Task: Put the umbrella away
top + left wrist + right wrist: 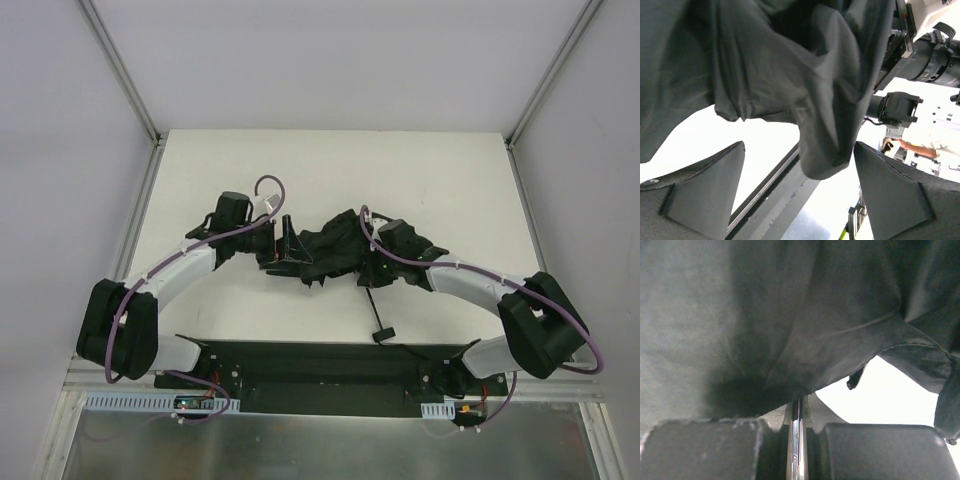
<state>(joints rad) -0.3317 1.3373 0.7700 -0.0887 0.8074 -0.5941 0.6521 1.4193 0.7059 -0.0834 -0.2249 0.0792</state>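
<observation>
Black umbrella (335,252) bunched up mid worktop (330,165).
L tool (799,150) wide open at fabric; R tool (798,432) clamped on shaft.

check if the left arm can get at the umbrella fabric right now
Probably yes: the left gripper stands open, umbrella fabric hanging right in front of it, nothing between. The right gripper clamps the shaft.

Robotics lab test cell, my white table (330,170) boxed in by plain white panels (60,150) and aluminium frame rails (120,68), black base plate (320,362) carrying my two arms, past the frame blurred equipment and perhaps a person's arm (917,148)
</observation>
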